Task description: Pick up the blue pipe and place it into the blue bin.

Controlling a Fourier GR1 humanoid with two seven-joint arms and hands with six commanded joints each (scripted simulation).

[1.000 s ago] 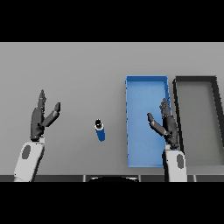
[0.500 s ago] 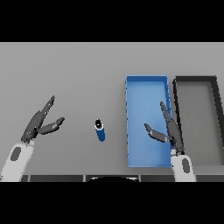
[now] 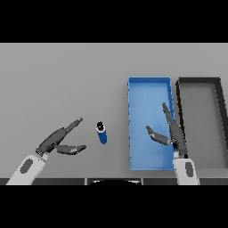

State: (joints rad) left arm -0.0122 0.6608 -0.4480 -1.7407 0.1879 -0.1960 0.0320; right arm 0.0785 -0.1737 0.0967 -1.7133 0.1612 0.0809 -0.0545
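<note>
A short blue pipe [image 3: 103, 133] with a dark top end lies on the grey table, left of the blue bin [image 3: 133, 161]. My left hand [image 3: 59, 139] is open a little to the pipe's left, its fingers pointing toward the pipe and its thumb spread below; it does not touch the pipe. My right hand [image 3: 173, 132] hovers open over the right side of the blue bin, fingers straight and thumb spread to the left. The bin holds nothing that I can see.
A dark grey bin [image 3: 220, 124] stands directly right of the blue bin, their long sides side by side. The grey table [image 3: 62, 84] stretches away behind and to the left of the pipe.
My left hand has swung from upright at the far left to a low reach rightward toward the pipe. My right hand has tilted and spread its thumb over the blue bin.
</note>
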